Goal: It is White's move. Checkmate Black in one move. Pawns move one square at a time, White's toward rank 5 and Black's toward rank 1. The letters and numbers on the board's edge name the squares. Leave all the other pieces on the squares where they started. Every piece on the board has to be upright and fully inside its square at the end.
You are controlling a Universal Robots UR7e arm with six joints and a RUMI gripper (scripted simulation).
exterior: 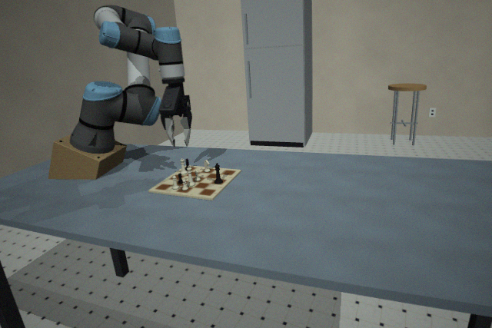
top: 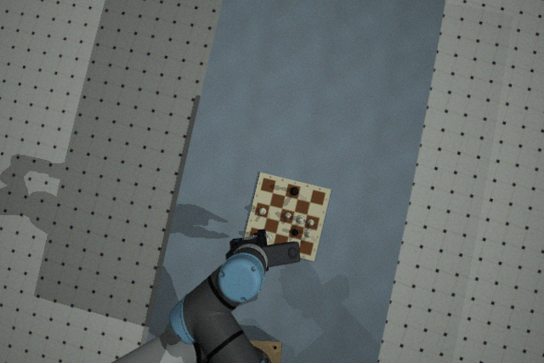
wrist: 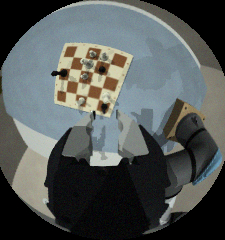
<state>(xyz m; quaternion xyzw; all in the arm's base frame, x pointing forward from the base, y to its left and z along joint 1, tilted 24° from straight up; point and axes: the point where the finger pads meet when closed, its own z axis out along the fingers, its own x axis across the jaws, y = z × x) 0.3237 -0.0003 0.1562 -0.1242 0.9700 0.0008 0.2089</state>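
A small chessboard (top: 325, 207) (exterior: 208, 192) (wrist: 123, 61) lies on the blue-grey table. A tall black piece (top: 294, 190) (exterior: 217, 173) (wrist: 62, 73) stands at the board's far edge from the arm. A second black piece (top: 294, 232) (exterior: 179, 178) stands among several white pieces, such as one near the left edge (top: 262, 210) and one in the middle (top: 299, 219). My gripper (top: 263, 235) (exterior: 179, 142) (wrist: 105, 110) hangs well above the board's corner nearest the arm. Its fingers are narrowed with a gap between them and hold nothing. It hides the pieces at that corner in the overhead view.
The arm's wooden base block (exterior: 83, 161) stands on the table (exterior: 317, 205) behind the board. A grey refrigerator (exterior: 277, 70) and a stool (exterior: 405, 114) stand on the floor beyond the table.
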